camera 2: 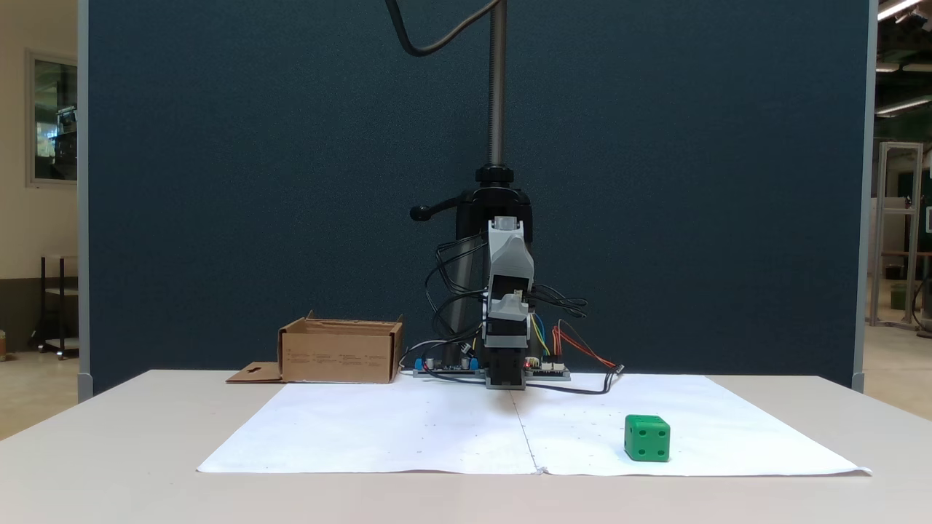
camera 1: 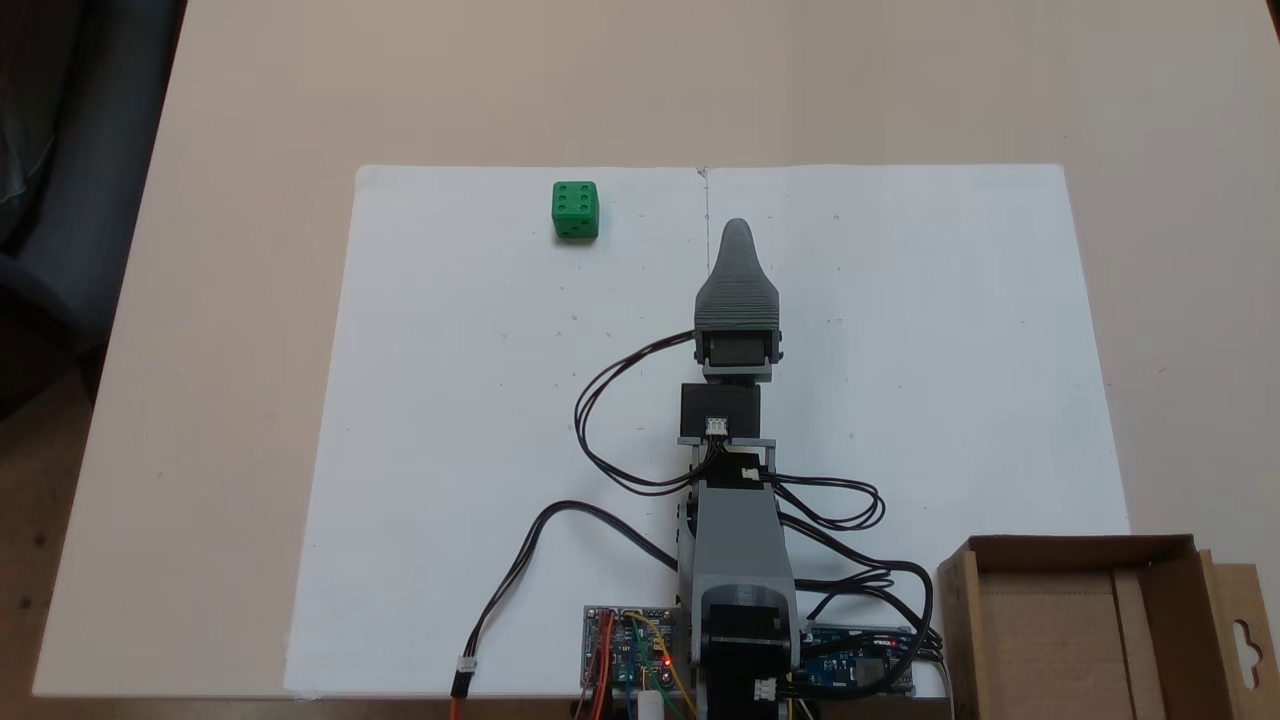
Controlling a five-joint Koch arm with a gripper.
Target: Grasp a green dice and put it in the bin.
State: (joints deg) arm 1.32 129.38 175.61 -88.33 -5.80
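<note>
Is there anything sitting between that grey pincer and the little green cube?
Nothing: in both fixed views only bare white paper lies between the grey pincer and the small green plastic dice.

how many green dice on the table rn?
1. The green dice sits on the white paper, far from the cardboard box. The box's inside is only partly in view, so another could be hidden.

Green dice (camera 1: 575,210) on white paper (camera 1: 480,400), well apart from bin (camera 1: 1090,620).
</note>
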